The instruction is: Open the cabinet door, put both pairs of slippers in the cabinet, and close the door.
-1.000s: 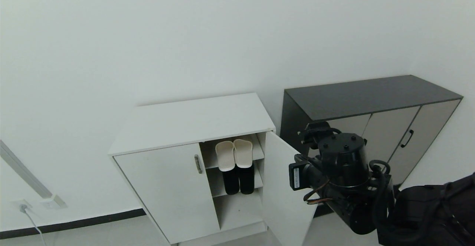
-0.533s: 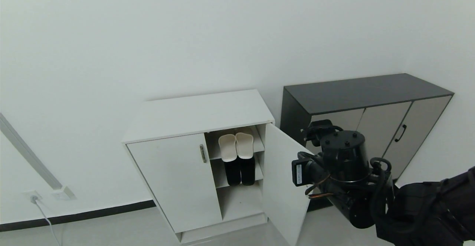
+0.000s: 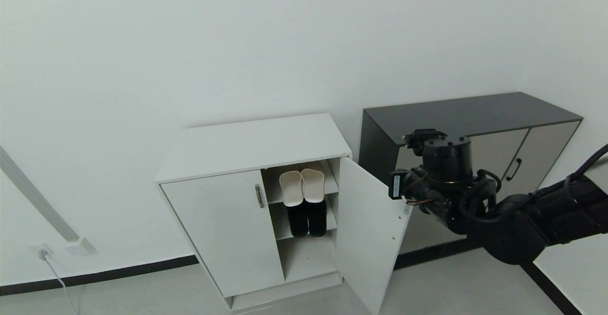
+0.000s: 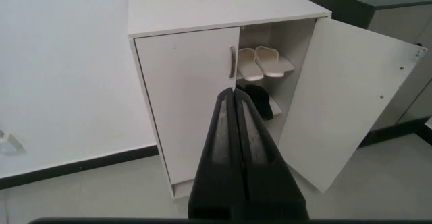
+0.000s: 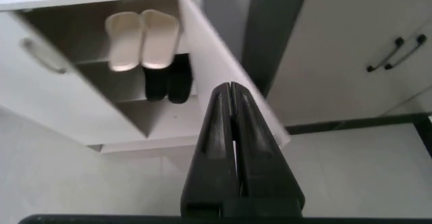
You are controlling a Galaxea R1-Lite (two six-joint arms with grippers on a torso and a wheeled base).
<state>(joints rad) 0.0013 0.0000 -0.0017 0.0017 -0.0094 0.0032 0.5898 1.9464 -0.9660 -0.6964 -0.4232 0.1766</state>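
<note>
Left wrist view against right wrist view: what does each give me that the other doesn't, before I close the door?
Left wrist view: the white cabinet whole, from top to floor, with its closed left door, the inner face of the open right door, and the left gripper shut in front. Right wrist view: the neighbouring dark cabinet's black handles, with the right gripper shut. Both: white slippers on the upper shelf and black slippers on the shelf below.
</note>
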